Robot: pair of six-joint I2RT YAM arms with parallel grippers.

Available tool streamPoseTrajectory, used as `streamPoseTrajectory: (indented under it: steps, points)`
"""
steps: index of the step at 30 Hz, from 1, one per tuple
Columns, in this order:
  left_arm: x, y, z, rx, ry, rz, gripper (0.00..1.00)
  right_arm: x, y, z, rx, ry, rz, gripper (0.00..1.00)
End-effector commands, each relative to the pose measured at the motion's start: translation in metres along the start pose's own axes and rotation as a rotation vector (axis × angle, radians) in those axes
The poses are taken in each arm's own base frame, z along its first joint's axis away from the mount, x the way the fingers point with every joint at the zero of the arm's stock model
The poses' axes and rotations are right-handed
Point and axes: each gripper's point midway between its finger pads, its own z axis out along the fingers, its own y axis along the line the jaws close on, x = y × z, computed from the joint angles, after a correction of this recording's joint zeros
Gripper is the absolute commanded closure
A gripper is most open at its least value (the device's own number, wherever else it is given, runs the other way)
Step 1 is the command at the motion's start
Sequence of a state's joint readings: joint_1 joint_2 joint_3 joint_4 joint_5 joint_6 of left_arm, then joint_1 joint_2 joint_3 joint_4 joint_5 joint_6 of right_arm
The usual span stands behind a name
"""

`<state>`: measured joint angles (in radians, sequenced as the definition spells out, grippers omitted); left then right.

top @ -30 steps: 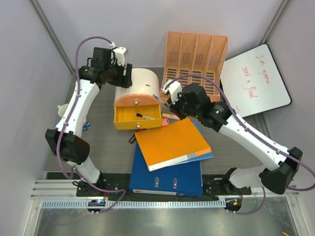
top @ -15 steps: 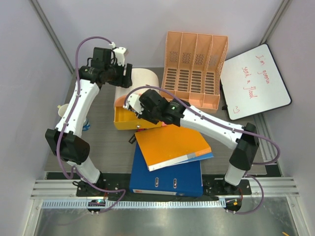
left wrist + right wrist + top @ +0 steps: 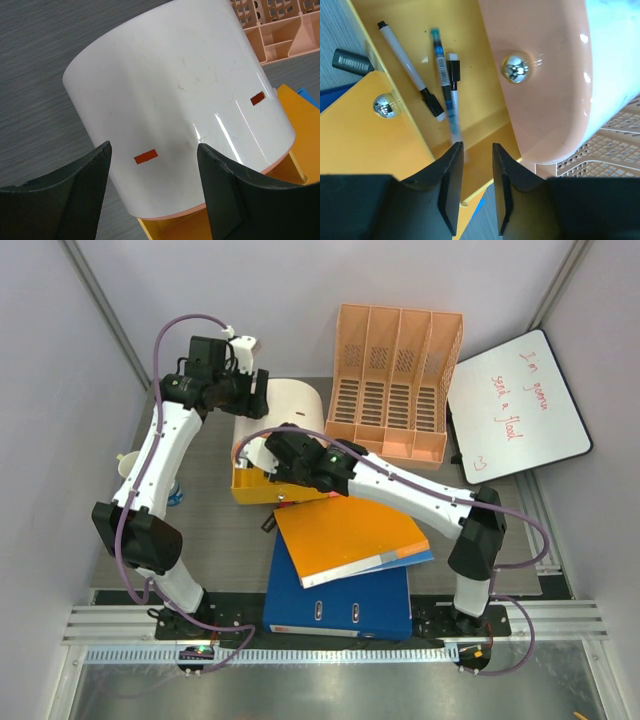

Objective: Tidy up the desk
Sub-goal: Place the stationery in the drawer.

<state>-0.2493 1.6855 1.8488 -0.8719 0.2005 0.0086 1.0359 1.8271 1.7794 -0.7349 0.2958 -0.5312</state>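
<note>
Top view, worktop: we see the dark grey wood-grain worktop carrying everything, with the arm bases at its near edge.
Top view, left pincer: we find the left pincer above the left side of a white rounded plastic cover.
Top view, right pincer: the right pincer hangs over the yellow plastic tray in front of that cover.
Top view, paperwork: an orange folder lies on a blue ring binder. A peach slotted file sorter and a white whiteboard with red writing stand at the far right.
Left wrist, pincer: its black fingers stand wide apart and we see nothing gripped. The cover fills the gap and the worktop lies behind.
Right wrist, pincer: we see only a narrow gap between its fingers, and nothing in it.
Right wrist, tray: below lie a white marker with a black cap and a blurred teal-tipped pen. The worktop shows at the upper left.
</note>
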Motion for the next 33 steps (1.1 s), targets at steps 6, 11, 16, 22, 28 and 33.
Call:
streamPoseTrajectory:
  steps: [6, 11, 16, 22, 28, 33]
  points:
    - [-0.019, 0.001, -0.008, -0.014, -0.068, 0.017, 0.3, -0.017, -0.026, -0.014, 0.143, -0.04, 0.006, 0.59]
    - [-0.02, -0.001, -0.008, -0.011, -0.071, 0.016, 0.3, -0.034, -0.014, -0.041, 0.071, -0.138, 0.228, 0.62]
    - [-0.02, -0.001, -0.008, -0.01, -0.071, 0.016, 0.3, -0.047, 0.052, -0.054, -0.242, -0.238, 0.479, 0.64]
    - [-0.02, 0.0, -0.009, -0.012, -0.071, 0.019, 0.3, -0.058, 0.112, -0.067, -0.545, -0.279, 0.689, 0.64]
    - [-0.022, -0.003, -0.011, -0.002, -0.078, 0.017, 0.3, -0.041, 0.129, -0.027, -0.52, -0.174, 0.742, 0.64]
    - [-0.021, -0.002, -0.012, -0.005, -0.078, 0.021, 0.3, -0.038, 0.127, 0.002, -0.449, -0.165, 0.729, 0.64]
